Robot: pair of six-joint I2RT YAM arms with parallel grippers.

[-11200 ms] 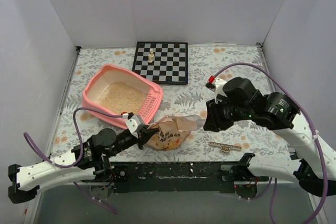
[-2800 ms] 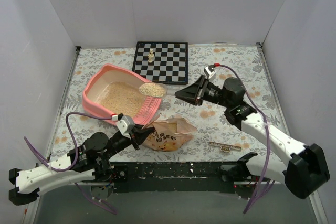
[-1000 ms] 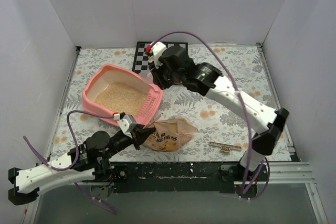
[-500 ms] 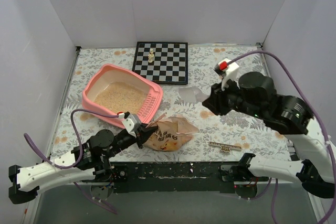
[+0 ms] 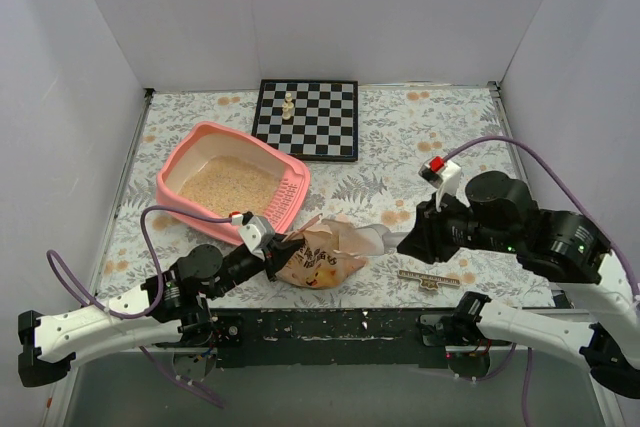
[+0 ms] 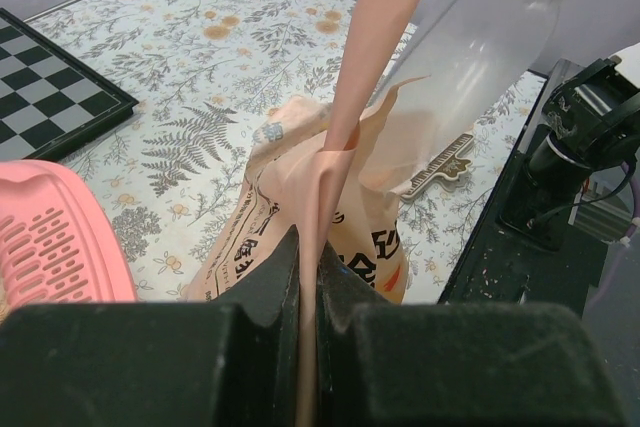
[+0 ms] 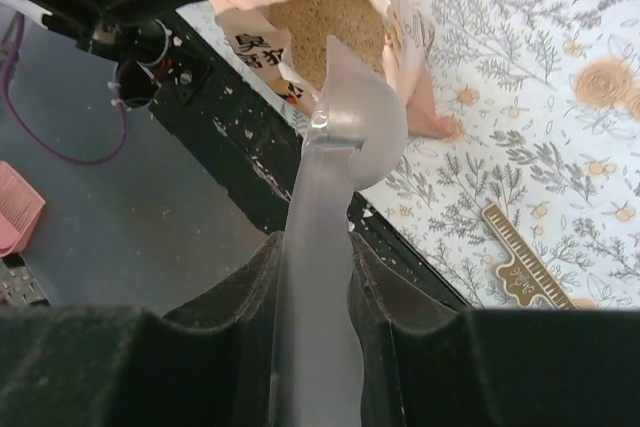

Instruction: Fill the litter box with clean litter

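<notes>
Rim of crumpled tan paper bag point(image 5: 322, 259) is pinched by left claw point(image 6: 308, 257). Handle of clear plastic scoop point(image 7: 352, 112) is gripped by right claw point(image 7: 315, 257), bowl at bag's mouth.

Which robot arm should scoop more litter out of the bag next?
Right. The right tool grips the clear scoop, whose bowl sits at the open litter bag's mouth, by the clean litter. The left tool is busy pinching the bag's edge.
</notes>
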